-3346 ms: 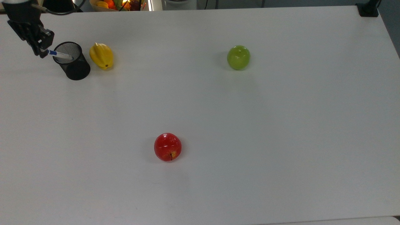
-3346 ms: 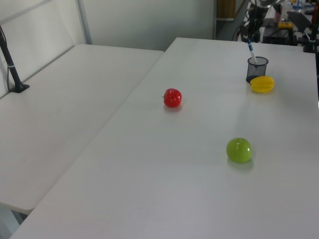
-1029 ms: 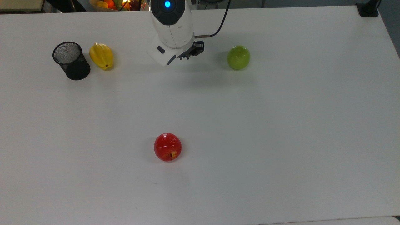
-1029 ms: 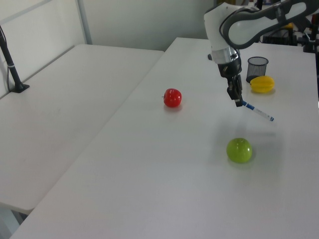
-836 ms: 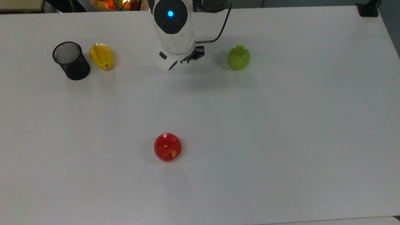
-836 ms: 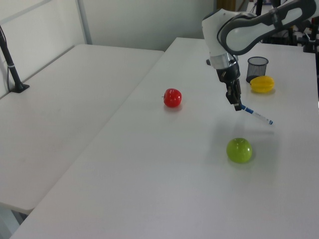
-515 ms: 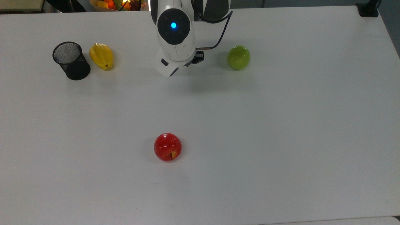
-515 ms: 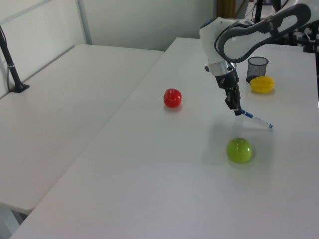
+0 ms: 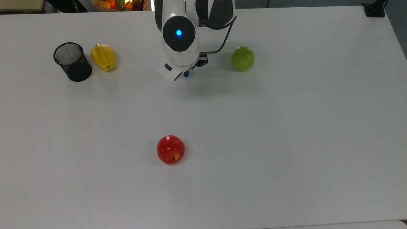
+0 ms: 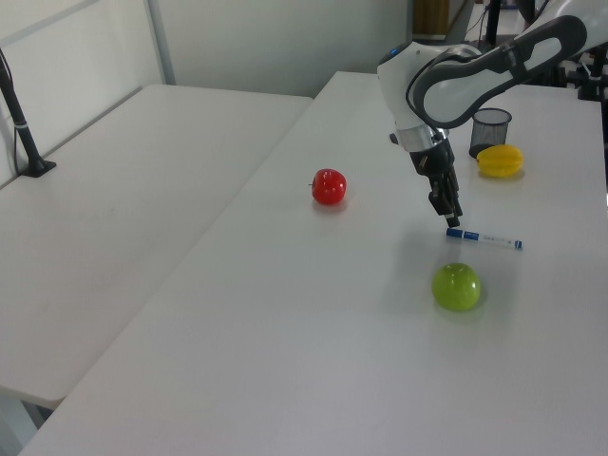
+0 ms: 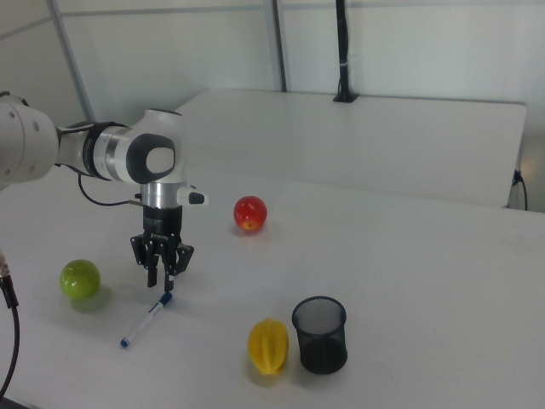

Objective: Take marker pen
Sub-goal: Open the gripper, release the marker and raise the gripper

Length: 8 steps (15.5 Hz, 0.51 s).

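The marker pen (image 10: pixel 484 237) lies flat on the white table, its blue cap towards the arm and its white barrel pointing to the left view's right. In the right view the marker pen (image 11: pixel 145 322) stretches from under the fingers towards the table's near edge. My gripper (image 10: pixel 454 218) hangs just above the capped end, open, fingers pointing down; the right view has the gripper (image 11: pixel 162 278) a little over the blue cap. In the top view the arm's wrist covers most of the pen, and only the blue cap (image 9: pixel 186 74) peeks out.
A black mesh cup (image 9: pixel 72 62) and a yellow star fruit (image 9: pixel 103 56) stand at the top view's upper left. A green apple (image 9: pixel 242 58) sits close to the arm's left, a red apple (image 9: pixel 170 149) near the middle front. The table (image 9: pixel 286 127) is broad.
The pen went from the mesh cup, carried towards the green apple. Half a second ago it hung tilted from the fingers; now it lies flat on the table, let go.
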{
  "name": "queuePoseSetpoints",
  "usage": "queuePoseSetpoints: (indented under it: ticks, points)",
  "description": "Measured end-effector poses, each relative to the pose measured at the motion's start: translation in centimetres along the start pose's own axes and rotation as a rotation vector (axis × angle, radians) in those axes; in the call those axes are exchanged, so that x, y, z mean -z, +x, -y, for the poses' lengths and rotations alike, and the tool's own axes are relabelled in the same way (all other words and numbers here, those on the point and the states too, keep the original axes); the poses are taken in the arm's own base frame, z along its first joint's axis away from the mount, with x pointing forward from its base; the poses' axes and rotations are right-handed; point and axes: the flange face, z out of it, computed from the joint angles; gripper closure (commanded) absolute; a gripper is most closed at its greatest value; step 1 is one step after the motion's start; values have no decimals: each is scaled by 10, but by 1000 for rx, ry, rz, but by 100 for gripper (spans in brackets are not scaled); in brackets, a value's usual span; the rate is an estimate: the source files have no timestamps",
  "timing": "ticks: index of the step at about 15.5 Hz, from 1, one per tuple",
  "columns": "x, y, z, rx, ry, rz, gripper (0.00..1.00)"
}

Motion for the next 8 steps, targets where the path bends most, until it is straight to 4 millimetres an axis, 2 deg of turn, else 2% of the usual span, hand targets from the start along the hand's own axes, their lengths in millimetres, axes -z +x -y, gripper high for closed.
queuePoseSetpoints:
  ticks: [1,2,3,5,8]
  points:
    - [1,0,-1,1,-8,-1,20]
    - [2,0,-1,2,-14,-3,7]
    - [4,0,-2,-4,-21,-8,0]
    - [17,-1,-5,-42,-39,-34,0]
    - [65,-19,-29,-104,-36,-123,0]
